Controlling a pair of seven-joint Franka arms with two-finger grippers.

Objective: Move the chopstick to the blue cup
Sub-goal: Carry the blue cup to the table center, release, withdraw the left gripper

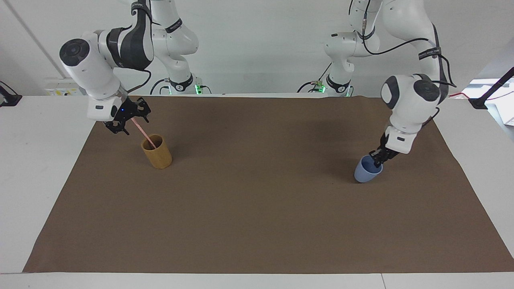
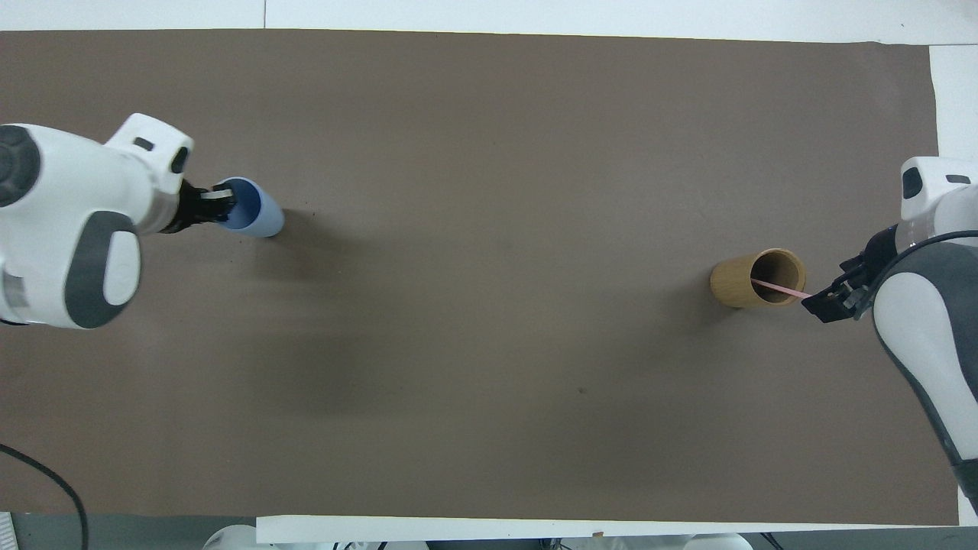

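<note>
White counter, brown mat, white wall. Left end effector clamped on blue cup rim, frame right. Right end effector open around chopstick in tan cup, frame left

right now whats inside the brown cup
The chopstick stands slanted in the brown cup, its upper end at the right gripper. Its lower end is hidden by the wall.
</note>
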